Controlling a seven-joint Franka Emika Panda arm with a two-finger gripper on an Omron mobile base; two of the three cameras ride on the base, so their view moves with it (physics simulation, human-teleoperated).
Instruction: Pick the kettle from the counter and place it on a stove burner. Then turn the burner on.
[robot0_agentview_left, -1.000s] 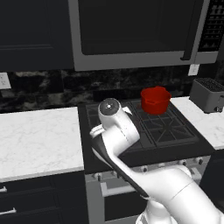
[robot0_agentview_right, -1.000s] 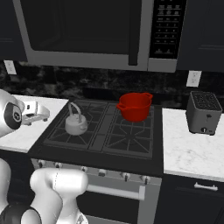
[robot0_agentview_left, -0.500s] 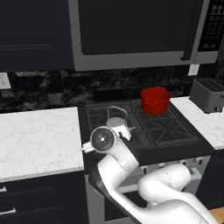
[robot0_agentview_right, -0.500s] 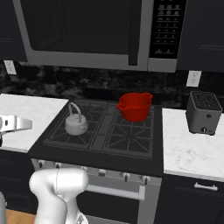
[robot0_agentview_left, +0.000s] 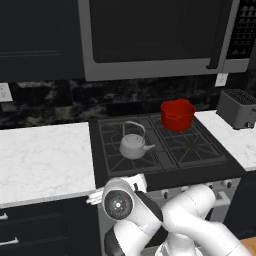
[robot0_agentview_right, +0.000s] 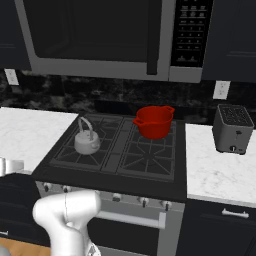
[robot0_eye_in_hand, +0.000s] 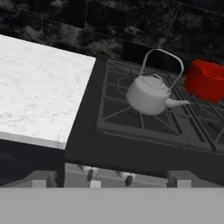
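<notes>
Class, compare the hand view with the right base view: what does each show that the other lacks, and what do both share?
Hand view alone: the spout end of the kettle from close, and the knobs from above. Right base view alone: the toaster, the microwave overhead, and the counter to the stove's right. Both share the kettle standing on the stove burner, the red pot, and the counter left of the stove.

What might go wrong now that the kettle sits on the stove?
There are several knobs in a row along the stove's front; turning the wrong one would light a burner away from the kettle. The red pot sits on a rear burner and could get heated instead. I cannot tell how the jaws stand.
</notes>
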